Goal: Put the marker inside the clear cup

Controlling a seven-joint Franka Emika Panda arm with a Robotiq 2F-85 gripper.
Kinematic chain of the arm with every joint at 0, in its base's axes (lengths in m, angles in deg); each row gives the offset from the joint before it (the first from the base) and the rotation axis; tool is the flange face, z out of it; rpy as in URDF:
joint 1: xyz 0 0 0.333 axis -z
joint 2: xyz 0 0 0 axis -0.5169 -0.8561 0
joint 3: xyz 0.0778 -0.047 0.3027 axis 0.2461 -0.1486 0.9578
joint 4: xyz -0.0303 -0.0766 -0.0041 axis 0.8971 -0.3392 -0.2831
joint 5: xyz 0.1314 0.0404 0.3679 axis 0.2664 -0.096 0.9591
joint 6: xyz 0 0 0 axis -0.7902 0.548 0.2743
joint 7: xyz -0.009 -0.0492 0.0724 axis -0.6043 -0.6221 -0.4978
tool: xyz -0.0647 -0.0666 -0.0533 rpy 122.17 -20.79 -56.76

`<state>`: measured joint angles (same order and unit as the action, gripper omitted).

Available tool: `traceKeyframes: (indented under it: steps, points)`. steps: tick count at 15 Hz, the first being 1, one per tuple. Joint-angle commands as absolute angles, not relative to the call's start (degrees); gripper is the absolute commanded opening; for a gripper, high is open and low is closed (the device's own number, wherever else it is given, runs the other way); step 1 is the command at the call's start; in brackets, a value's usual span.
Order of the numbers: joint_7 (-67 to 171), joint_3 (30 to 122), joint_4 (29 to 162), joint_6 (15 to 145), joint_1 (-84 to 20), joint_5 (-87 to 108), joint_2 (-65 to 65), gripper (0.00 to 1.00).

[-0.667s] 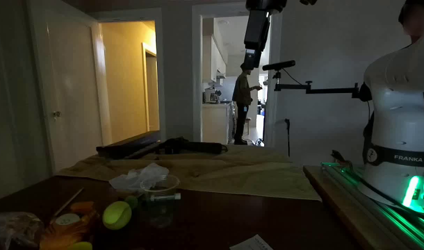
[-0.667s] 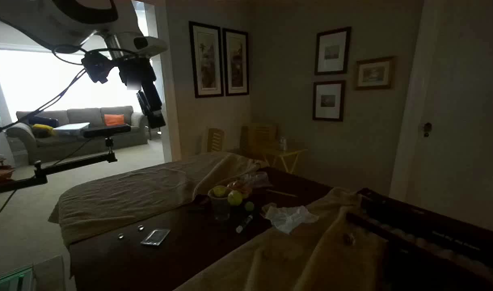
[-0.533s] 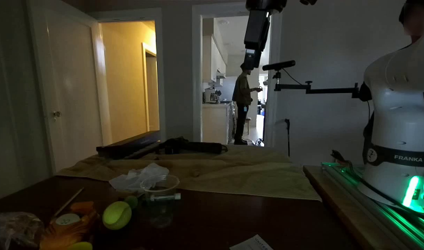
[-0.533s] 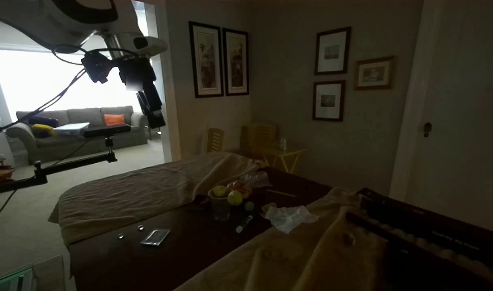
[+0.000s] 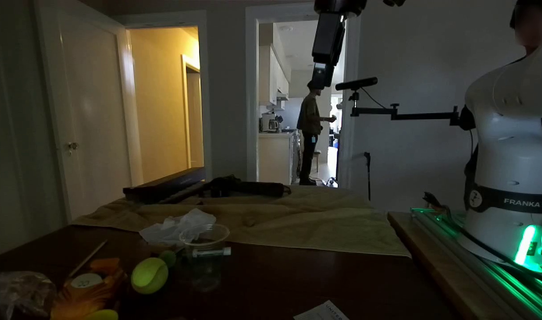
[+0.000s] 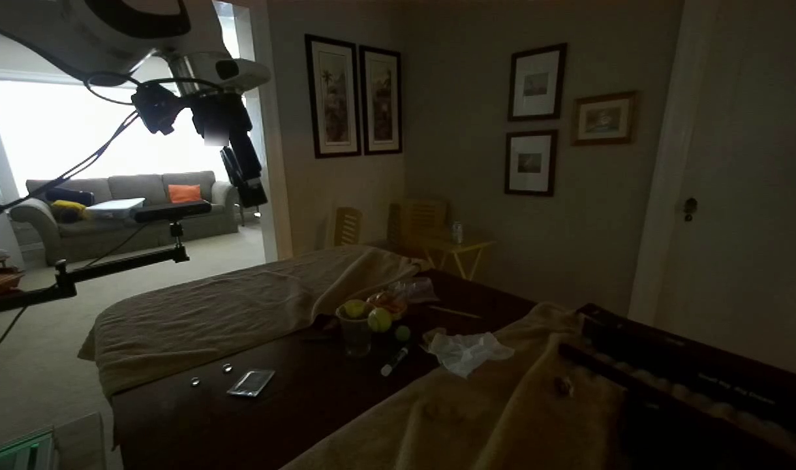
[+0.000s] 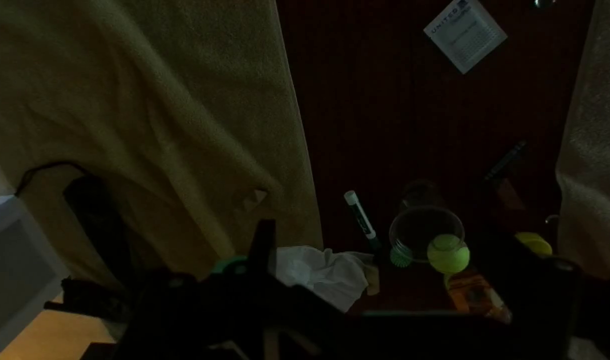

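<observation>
The end effector (image 5: 323, 78) hangs up high, tip down, way over the dark surface (image 5: 333, 275). Its 2 fingers (image 7: 263, 245) are spread wide in the wrist view. The robot base (image 5: 511, 178), w/ a green light, is on the right in an exterior view.

The marker (image 7: 362, 217) lies flat on the surface, outside the clear cup (image 7: 425, 222) & just beside it. In the wrist view it's on the cup's left, w/ its white end far & its dark end near. In an exterior view the cup (image 6: 357, 338) stands upright & the marker (image 6: 395, 361) is at its right, a bit to the near side.

There, the yellow-green ball (image 6: 380, 320) is just beside the cup, far right, w/ a sm. green ball (image 6: 402, 333) next to it. A crumpled white wrapper (image 6: 468, 354) is right of the marker, by the edge of the tan cloth (image 6: 437, 424). On the near left there's a flat shiny pkt (image 6: 251, 383) w/ 2 sm. round bits (image 6: 227, 368) close by.

In an exterior view a person (image 5: 309, 129) stands far off.
</observation>
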<state>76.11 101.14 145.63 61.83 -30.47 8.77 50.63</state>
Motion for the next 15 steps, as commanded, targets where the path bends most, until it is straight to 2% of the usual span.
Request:
traceKeyframes:
  steps: [1, 7, 15]
  points:
    - [76.9, 99.6, 145.4, 61.8, -31.9, 8.1, 50.1, 1.0]
    - [71.8, 92.2, 144.3, 67.7, -34.1, 15.9, 45.4, 1.0]
    - [64.8, 84.2, 141.9, 75.7, -32.5, 21.7, 32.8, 1.0]
